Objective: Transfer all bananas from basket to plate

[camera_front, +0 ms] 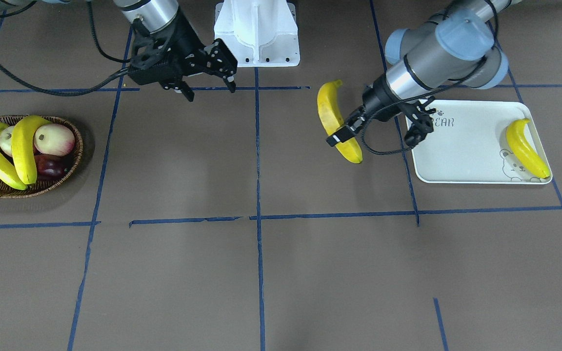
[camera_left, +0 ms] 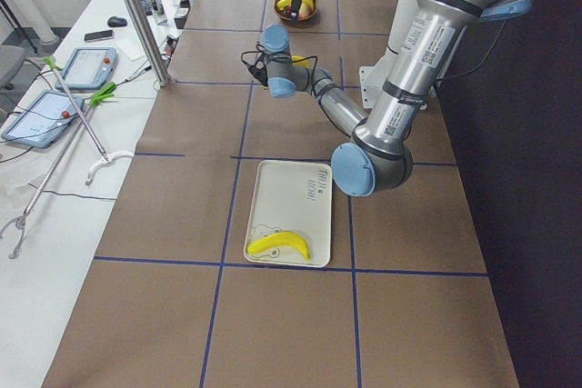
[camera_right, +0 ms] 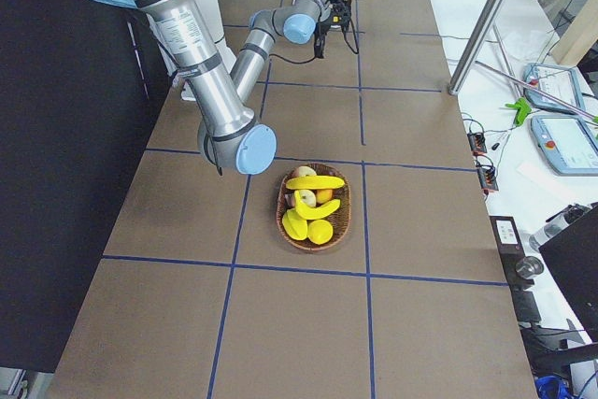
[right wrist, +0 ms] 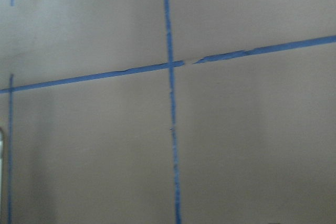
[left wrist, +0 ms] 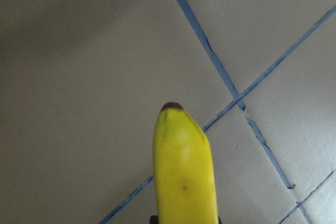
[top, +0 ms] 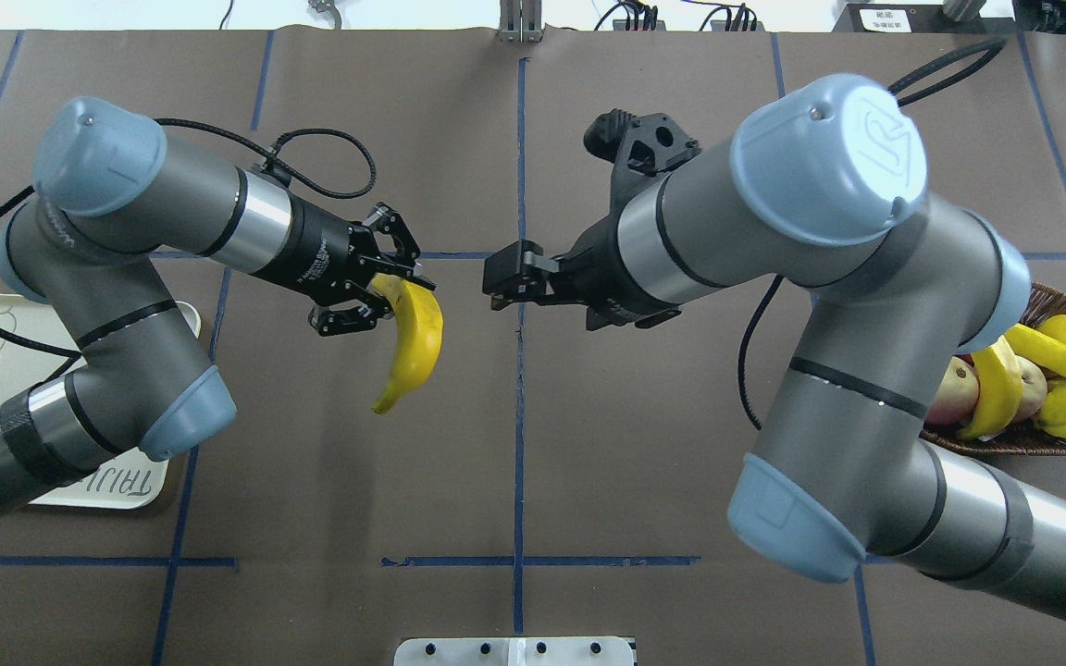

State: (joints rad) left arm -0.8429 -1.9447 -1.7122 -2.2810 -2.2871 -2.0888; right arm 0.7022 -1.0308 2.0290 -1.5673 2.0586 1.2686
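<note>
Front view, right of centre: left gripper [camera_front: 343,136] pinched tight across held banana [camera_front: 332,109]. The banana is smooth, curved and yellow, gripped nearer one end, just left of the plate and apart from it.
Front view, right edge: plate [camera_front: 461,156] is a flat off-white rectangle with rounded corners, a raised rim and a grey bear print. Plate banana [camera_front: 525,148] lies along its right side.
Front view, upper left: right gripper [camera_front: 210,90] is black, jaws spread wide, nothing between them.
Front view, left edge: basket [camera_front: 73,163] is shallow, round, brown woven wicker. Basket bananas [camera_front: 22,148] are glossy yellow, draped over round fruit [camera_front: 55,139] (cream-pink) and dark red fruit [camera_front: 49,166].
Overhead view, left of centre: held banana hangs from the left gripper, free tip pointing down-frame.
Overhead view, right edge: basket is partly hidden behind the right arm.
Left side view, lower centre: plate banana lies at the plate's near end.
Right side view, centre: basket is full of yellow curves.
Left wrist view, bottom centre: held banana's blunt brown-tipped end is over the matte brown table [left wrist: 79,77], which is crossed by blue tape [left wrist: 210,56].
Right wrist view: table, blue tape lines and a sliver of the plate at the left edge.
</note>
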